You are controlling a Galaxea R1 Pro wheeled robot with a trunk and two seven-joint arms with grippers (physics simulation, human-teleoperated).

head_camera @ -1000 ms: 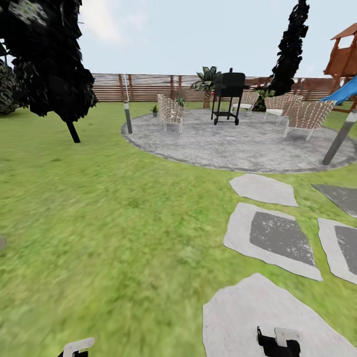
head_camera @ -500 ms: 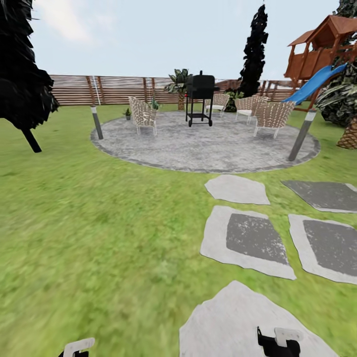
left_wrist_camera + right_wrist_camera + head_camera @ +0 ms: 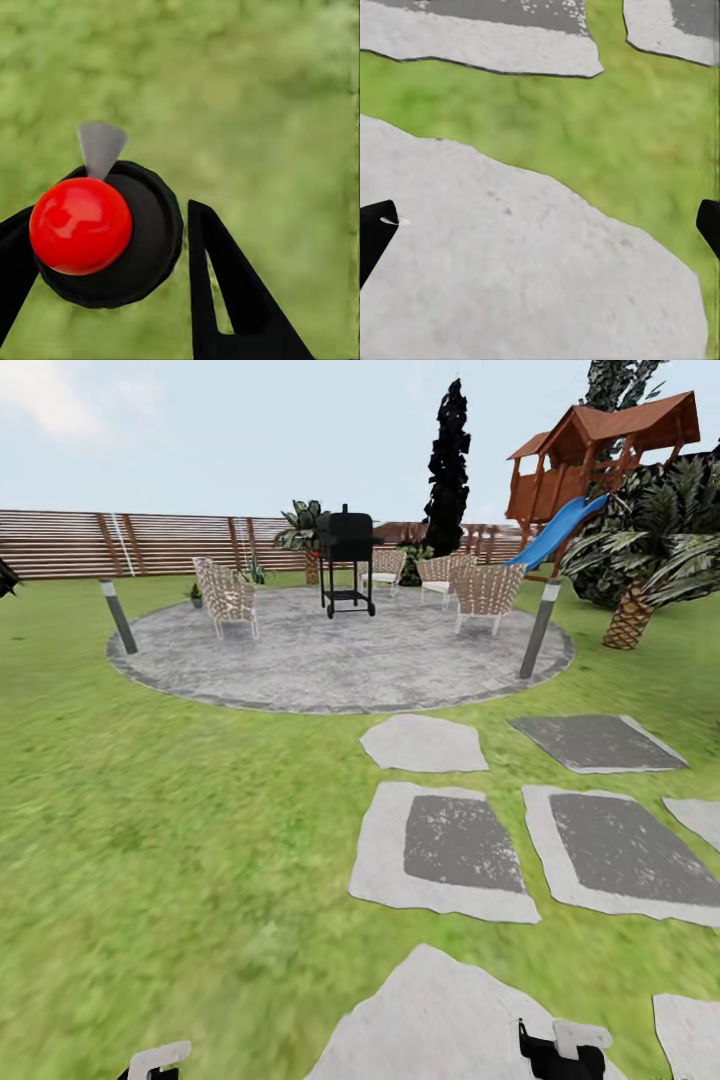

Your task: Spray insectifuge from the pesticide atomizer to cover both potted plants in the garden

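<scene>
In the left wrist view I look down on the pesticide atomizer (image 3: 112,247): a dark round top with a red ball and a grey nozzle. My left gripper (image 3: 105,217) is shut on it, one black finger on each side, over grass. My right gripper (image 3: 540,225) is open with nothing between its fingers, above a pale stone slab (image 3: 510,270). In the head view, both wrists show at the bottom edge. Far off, a small potted plant (image 3: 194,596) stands at the round paving's back left, and another small plant (image 3: 254,572) sits behind a wicker chair.
Round grey paving (image 3: 340,655) holds a black grill (image 3: 346,560), wicker chairs (image 3: 228,598) and two grey post lamps (image 3: 120,616). Stone slabs (image 3: 445,845) lead toward it across the lawn. A playhouse with a blue slide (image 3: 555,530) and a palm (image 3: 640,575) stand at the right.
The head view has swung to the right, so the whole scene shifted left. The dark tree left the picture, and the playhouse and palm came in. Both wrists keep their place.
</scene>
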